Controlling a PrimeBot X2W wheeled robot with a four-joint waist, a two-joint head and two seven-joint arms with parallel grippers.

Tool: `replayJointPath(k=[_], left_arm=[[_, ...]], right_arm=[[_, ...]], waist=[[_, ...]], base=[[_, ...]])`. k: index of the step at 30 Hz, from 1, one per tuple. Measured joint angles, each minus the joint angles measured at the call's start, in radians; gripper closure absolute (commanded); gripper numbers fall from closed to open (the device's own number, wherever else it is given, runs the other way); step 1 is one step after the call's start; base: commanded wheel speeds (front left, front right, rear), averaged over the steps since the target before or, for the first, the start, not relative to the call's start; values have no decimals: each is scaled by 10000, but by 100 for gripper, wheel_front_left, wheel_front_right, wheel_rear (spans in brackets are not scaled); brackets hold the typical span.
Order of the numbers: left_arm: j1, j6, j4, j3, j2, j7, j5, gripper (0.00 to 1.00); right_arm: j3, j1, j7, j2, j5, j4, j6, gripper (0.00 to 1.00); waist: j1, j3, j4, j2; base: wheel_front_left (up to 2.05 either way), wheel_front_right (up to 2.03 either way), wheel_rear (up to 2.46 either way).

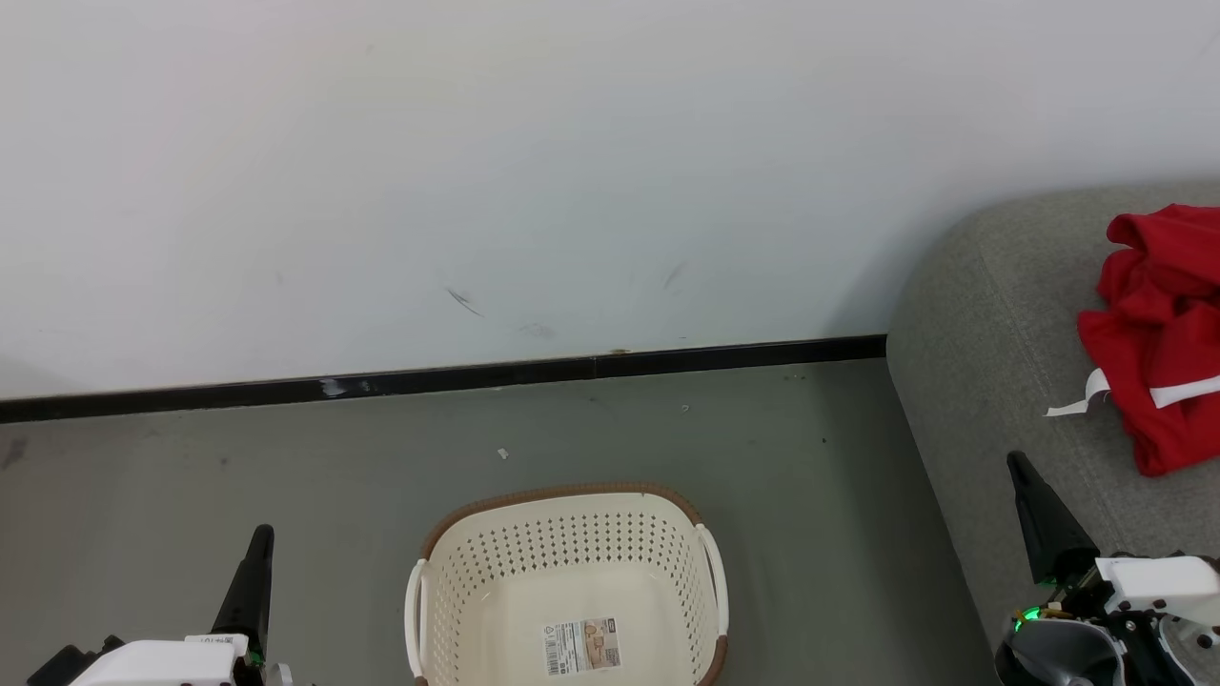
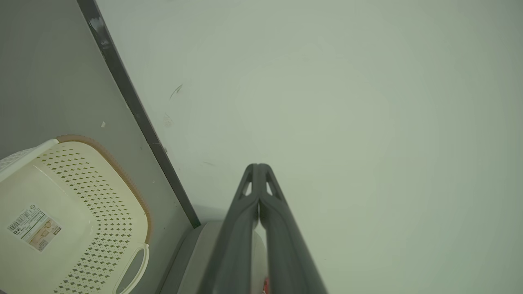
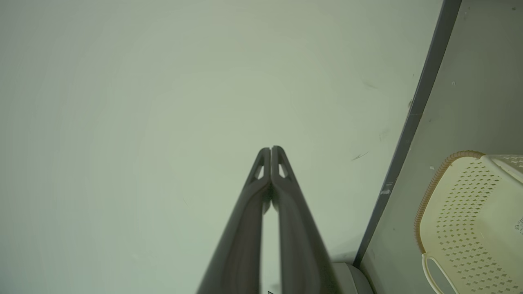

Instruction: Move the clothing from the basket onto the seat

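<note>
The left gripper (image 1: 260,539) and right gripper (image 1: 1018,464) are resting pressed together (nothing pinched). The basket (image 1: 562,494) is sitting between them; the clothing (image 1: 1158,333) is lying on the seat (image 1: 986,381), beyond the right gripper.

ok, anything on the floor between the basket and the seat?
No. In the head view the grey floor between the basket and the seat is bare.

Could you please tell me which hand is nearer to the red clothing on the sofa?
Right. The right hand is close to the red clothing, at the sofa; the left hand lies to the left of the laundry basket.
</note>
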Motion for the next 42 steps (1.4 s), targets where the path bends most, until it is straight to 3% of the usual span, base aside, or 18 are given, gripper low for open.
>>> replayJointPath(k=[42], left_arm=[[-4, 0, -29, 15, -4, 15, 0, 100]], right_arm=[[130, 170, -130, -2, 10, -157, 0, 100]], waist=[[-2, 5, 0, 0]], base=[[0, 0, 0]])
